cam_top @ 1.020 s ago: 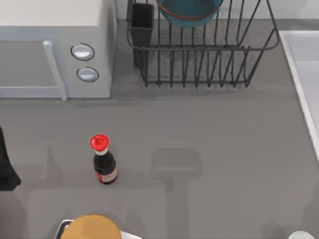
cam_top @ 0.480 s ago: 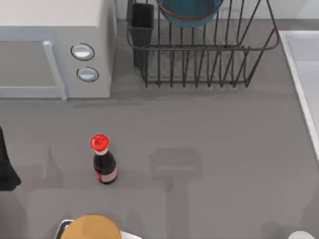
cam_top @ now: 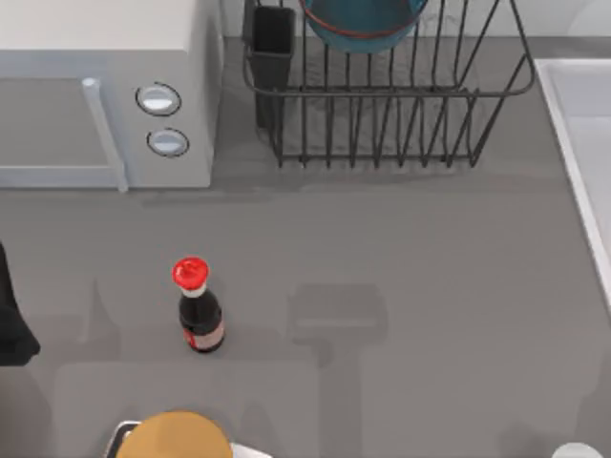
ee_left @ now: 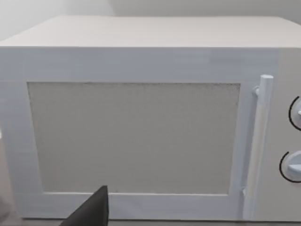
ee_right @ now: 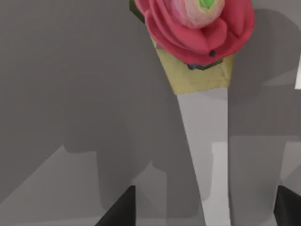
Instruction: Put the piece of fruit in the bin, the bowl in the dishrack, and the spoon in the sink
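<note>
Top view: the blue bowl [cam_top: 363, 21] sits inside the dishrack [cam_top: 387, 91] at 12 o'clock, behind the upright bars, with the dark utensil cup [cam_top: 272, 43] at the rack's left corner. The sink [cam_top: 582, 143] occupies the table's right edge at 2 to 3 o'clock. The white microwave [cam_top: 105, 91] stands at 10 o'clock. A red-capped sauce bottle [cam_top: 198, 305] stands upright on the grey table [cam_top: 401, 258] at 8 o'clock. A dark part of the left arm [cam_top: 11, 315] shows at 9 o'clock.

Left wrist view: the camera faces the microwave door [ee_left: 134, 136] and handle [ee_left: 256, 146]. One dark fingertip [ee_left: 91, 212] is visible; finger spacing cannot be determined.

Right wrist view: two dark fingertips [ee_right: 120, 209] stand wide apart, holding nothing, above the table. A pink flower [ee_right: 195, 26] in a yellowish pot [ee_right: 197, 75] lies beyond them.
</note>
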`<state>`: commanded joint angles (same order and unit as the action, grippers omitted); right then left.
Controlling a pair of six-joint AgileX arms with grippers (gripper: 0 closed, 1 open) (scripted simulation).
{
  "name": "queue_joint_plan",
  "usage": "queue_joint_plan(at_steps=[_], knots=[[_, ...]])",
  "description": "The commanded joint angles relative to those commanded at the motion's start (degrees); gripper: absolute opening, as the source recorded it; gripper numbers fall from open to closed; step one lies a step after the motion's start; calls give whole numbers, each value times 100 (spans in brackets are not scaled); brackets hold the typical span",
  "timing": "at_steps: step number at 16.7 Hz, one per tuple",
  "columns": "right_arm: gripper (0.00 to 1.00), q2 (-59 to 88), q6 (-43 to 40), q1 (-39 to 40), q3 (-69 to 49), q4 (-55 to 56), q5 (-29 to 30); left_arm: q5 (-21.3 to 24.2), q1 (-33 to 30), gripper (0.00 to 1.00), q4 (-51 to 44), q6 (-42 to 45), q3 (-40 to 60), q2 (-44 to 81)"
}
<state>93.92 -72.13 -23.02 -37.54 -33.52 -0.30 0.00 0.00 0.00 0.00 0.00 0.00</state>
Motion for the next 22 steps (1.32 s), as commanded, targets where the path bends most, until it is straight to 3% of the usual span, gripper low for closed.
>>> queue_joint_plan(at_steps=[6,13,22], knots=[[0,-535,188,14,-525,-1037,-6,0,0,100,0,0,0,0],[0,-1254,178,-7,-1663,-3024,-6,0,0,100,0,0,0,0],[0,-1196,214,28,-1974,-3267,-5,0,0,100,0,0,0,0]])
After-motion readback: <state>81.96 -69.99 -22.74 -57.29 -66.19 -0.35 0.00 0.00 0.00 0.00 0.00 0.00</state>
